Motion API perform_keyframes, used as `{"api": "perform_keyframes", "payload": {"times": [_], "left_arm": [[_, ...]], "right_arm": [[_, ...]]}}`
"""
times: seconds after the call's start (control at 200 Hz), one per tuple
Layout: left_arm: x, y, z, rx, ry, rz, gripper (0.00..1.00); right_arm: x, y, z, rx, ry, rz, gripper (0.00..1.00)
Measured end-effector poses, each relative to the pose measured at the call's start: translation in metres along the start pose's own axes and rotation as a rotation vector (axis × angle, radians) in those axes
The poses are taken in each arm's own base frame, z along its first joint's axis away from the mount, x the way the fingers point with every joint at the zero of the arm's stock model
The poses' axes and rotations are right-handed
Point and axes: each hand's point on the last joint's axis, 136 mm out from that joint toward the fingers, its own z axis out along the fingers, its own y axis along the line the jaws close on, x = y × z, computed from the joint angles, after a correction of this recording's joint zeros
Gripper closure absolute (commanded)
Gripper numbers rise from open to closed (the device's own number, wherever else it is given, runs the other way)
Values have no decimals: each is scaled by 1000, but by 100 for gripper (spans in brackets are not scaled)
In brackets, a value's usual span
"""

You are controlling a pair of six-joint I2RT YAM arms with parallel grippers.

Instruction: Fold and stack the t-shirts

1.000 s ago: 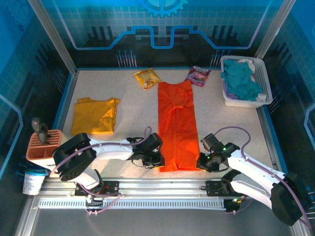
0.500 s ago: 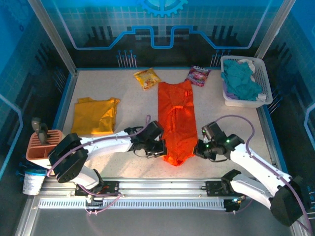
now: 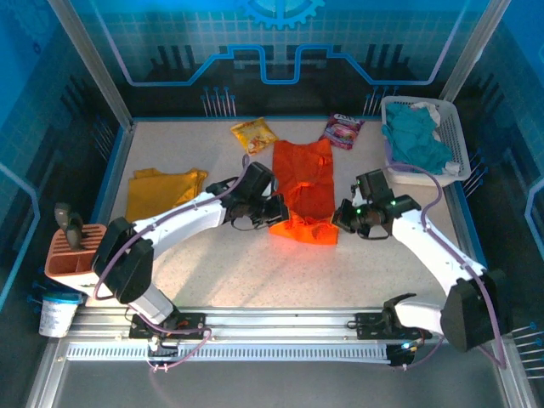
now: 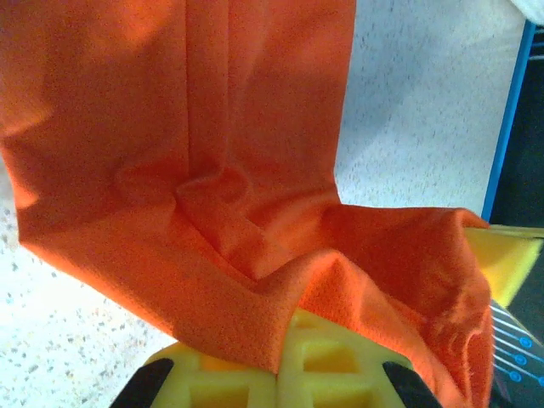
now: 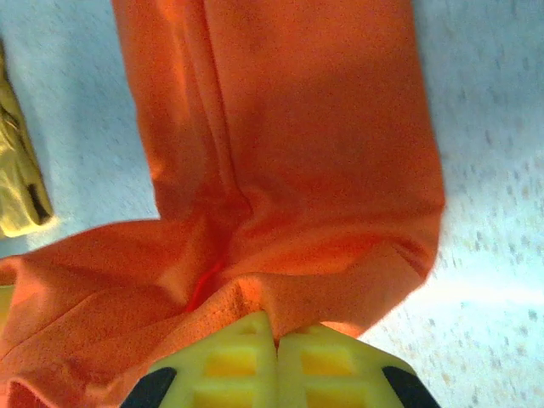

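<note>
The speckled table [image 3: 255, 263] carries an orange shirt [image 3: 302, 183] at centre, a yellow shirt [image 3: 161, 197] at left, a yellow packet [image 3: 254, 134] and a purple packet [image 3: 343, 130] at the far edge, and a basket [image 3: 414, 178] far right.

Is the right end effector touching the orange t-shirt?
Touching: in the right wrist view, the right end effector is shut on the orange t-shirt.

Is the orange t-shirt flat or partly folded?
Partly folded: the orange t-shirt, near hem held by left gripper and right gripper, doubles over itself.
</note>
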Motion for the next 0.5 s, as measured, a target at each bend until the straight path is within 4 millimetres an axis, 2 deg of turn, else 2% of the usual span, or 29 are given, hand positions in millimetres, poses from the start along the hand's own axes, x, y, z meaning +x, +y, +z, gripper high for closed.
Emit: {"api": "perform_keyframes", "payload": {"times": [0.21,0.5], "left_arm": [[-31,4,5,-1,-17,-17,97],[-62,12,13,-10,-34,-49,94]], "right_arm": [[-43,22,11,-51,-1,-23,100],[-75,33,28,-65,16,-45,100]]}}
